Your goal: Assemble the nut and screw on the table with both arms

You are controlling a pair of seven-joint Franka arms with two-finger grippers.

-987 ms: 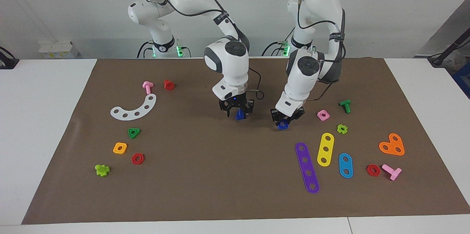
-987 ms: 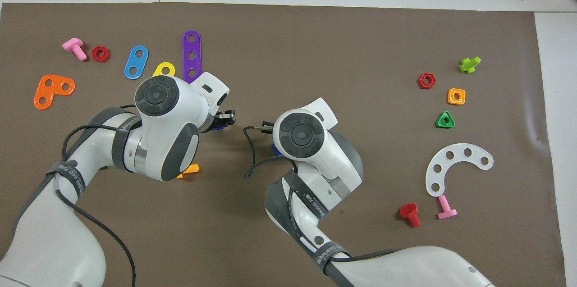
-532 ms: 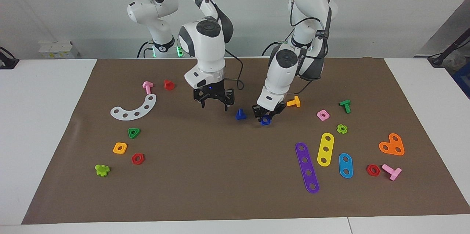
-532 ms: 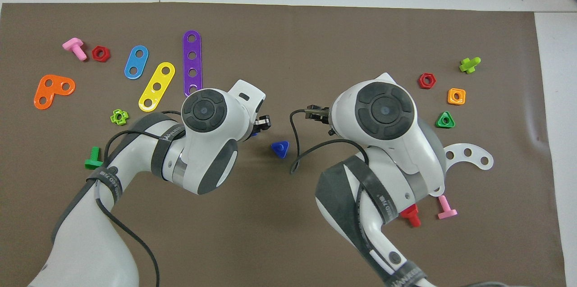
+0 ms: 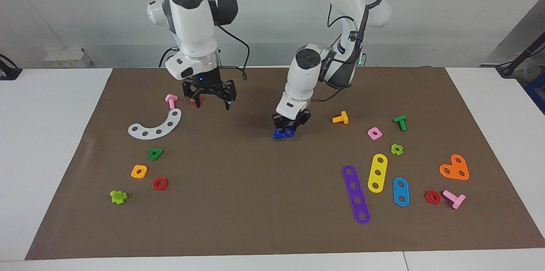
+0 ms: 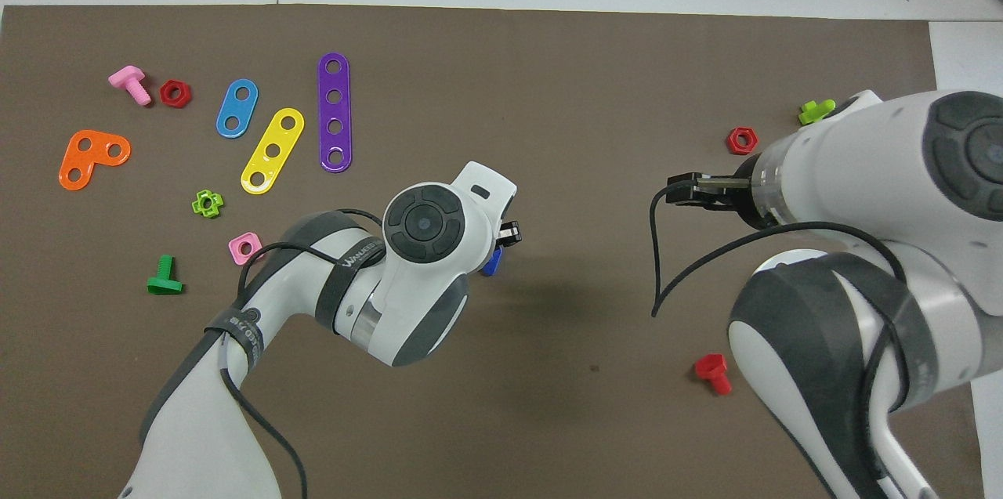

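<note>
Left end effector (image 5: 289, 126) low over brown-matted worktop (image 5: 255, 203), gripping small blue plastic square nut (image 5: 289, 132) against blue triangular-headed plastic screw (image 5: 279, 133). Right end effector (image 5: 208, 94) wide, empty, raised. Risk: unheld screw skidding or tipping under misaligned nut.

We find the screw (image 5: 279, 134) mid-mat on the desk (image 5: 55, 135), with the nut (image 5: 289, 131) touching it on the left arm's side. The left gripper (image 5: 291, 125) sits down on the nut. The right gripper (image 5: 208, 96) hangs over the right arm's end.
</note>
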